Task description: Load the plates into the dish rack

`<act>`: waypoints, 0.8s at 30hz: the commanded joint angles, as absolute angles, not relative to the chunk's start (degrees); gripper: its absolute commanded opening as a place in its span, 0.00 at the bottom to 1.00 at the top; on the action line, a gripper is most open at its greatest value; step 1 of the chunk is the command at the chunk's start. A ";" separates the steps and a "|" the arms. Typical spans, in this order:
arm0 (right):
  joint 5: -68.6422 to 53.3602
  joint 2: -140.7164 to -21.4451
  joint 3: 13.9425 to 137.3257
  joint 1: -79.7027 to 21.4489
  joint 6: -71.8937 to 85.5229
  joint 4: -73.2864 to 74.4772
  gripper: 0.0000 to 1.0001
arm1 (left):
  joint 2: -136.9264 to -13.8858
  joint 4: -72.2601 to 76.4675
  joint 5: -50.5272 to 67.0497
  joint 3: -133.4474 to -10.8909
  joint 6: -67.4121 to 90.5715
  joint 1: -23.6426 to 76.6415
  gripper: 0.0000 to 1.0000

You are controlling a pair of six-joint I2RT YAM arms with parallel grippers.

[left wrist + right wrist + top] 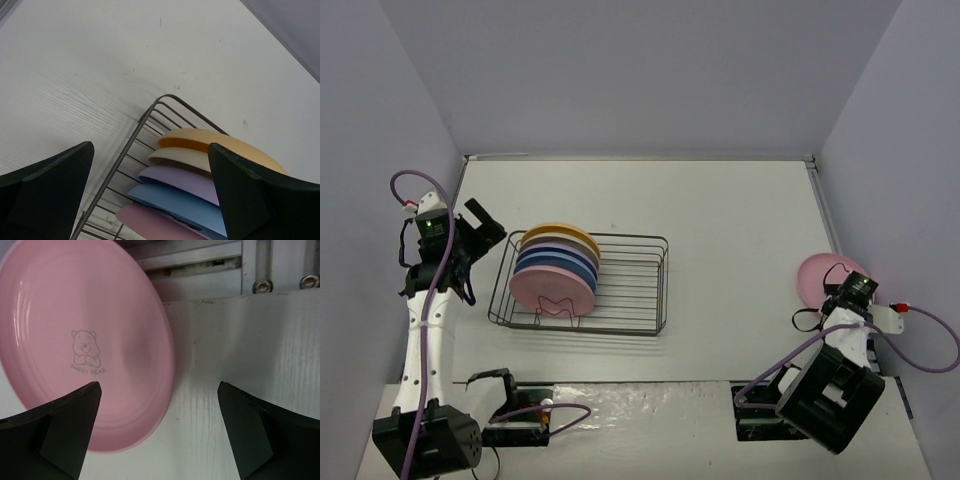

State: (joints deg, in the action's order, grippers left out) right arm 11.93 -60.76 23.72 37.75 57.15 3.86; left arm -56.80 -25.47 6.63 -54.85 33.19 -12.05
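Right wrist: pink plate [85, 340] lies ahead-left of claw [160, 435].

Yellow-orange plate [200, 137], cream plate [175, 157], purple plate [175, 180], blue plate [170, 200], pink plate [552, 286], all plain. Dish rack [131, 145] dark wire. Other pink plate [85, 340]: faint grey bear print. Bench [720, 220] white, woodgrain.

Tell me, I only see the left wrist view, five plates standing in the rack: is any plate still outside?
Observer: Yes, one pink plate lies on the table near the right wall, well apart from the rack.
Operator: Is the right hand on it?
Observer: No. The right hand is open, over the plate's edge, not closed on it.
Operator: Which way up?
Observer: Face up, a bear drawing showing at its centre.
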 commanded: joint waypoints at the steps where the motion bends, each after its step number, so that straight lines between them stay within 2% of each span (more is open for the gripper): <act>1: 8.82 -66.13 23.82 37.88 55.38 -5.44 0.92 | -55.87 -22.99 5.92 -58.33 32.55 -12.04 0.97; 3: 8.57 -67.66 24.03 37.88 54.72 -6.40 0.84 | -55.81 -23.29 5.63 -58.49 32.52 -12.08 0.97; 7: 9.13 -69.48 23.77 37.88 54.75 -7.66 0.76 | -55.69 -23.32 5.45 -58.62 32.55 -12.22 0.97; 11: 9.48 -70.71 23.30 37.88 55.11 -8.67 0.59 | -55.47 -23.54 4.86 -58.62 32.35 -12.22 0.97; 13: 9.58 -71.07 23.20 37.88 55.28 -8.74 0.48 | -55.60 -23.96 3.80 -58.54 32.34 -12.22 0.97; 17: 10.31 -72.19 23.20 37.88 54.61 -8.37 0.37 | -55.64 -24.18 2.73 -58.29 32.60 -12.30 0.97; 18: 10.51 -72.38 23.13 37.88 54.58 -8.35 0.28 | -55.63 -24.17 2.65 -58.20 32.61 -12.44 0.97; 22: 10.87 -72.66 22.94 37.88 54.49 -8.35 0.08 | -55.29 -24.40 2.49 -58.53 32.46 -12.62 0.97; 24: 10.72 -72.16 23.16 37.88 54.06 -8.26 0.02 | -54.98 -24.43 2.37 -58.53 32.48 -12.66 0.97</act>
State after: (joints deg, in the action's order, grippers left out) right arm 9.54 -71.82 23.47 37.83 54.92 -9.99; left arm -56.50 -25.97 3.35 -54.87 33.12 -12.13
